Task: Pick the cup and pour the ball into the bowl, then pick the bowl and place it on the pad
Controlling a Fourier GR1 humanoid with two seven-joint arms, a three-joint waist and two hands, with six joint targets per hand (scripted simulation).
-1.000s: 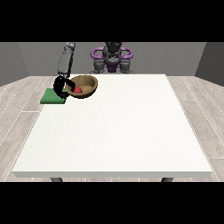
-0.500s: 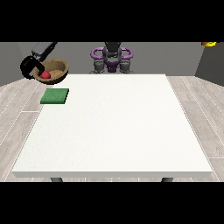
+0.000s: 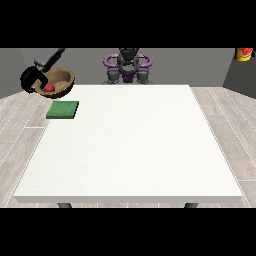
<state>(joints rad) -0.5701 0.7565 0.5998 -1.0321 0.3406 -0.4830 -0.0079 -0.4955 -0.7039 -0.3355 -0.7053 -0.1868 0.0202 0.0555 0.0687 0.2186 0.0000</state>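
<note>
A brown wooden bowl (image 3: 59, 80) hangs in the air beyond the table's far left corner, tilted, with a red ball (image 3: 49, 87) inside it. The black hand at the view's left (image 3: 29, 80) has its fingers curled round the bowl's left rim, and its grey forearm rises up and to the right. The green pad (image 3: 62, 110) lies flat on the white table (image 3: 130, 145) near that corner, in front of and below the bowl, with nothing on it. No hand shows at the view's right. A red and yellow thing (image 3: 244, 53) sits at the top right edge, far off the table.
The robot's torso (image 3: 128, 65) with purple shoulder rings stands behind the table's far edge. Wooden floor surrounds the table on all sides.
The hand has carried the bowl with the ball from beside the pad out to the left, past the table's edge. Over the last half second it shifted only slightly.
</note>
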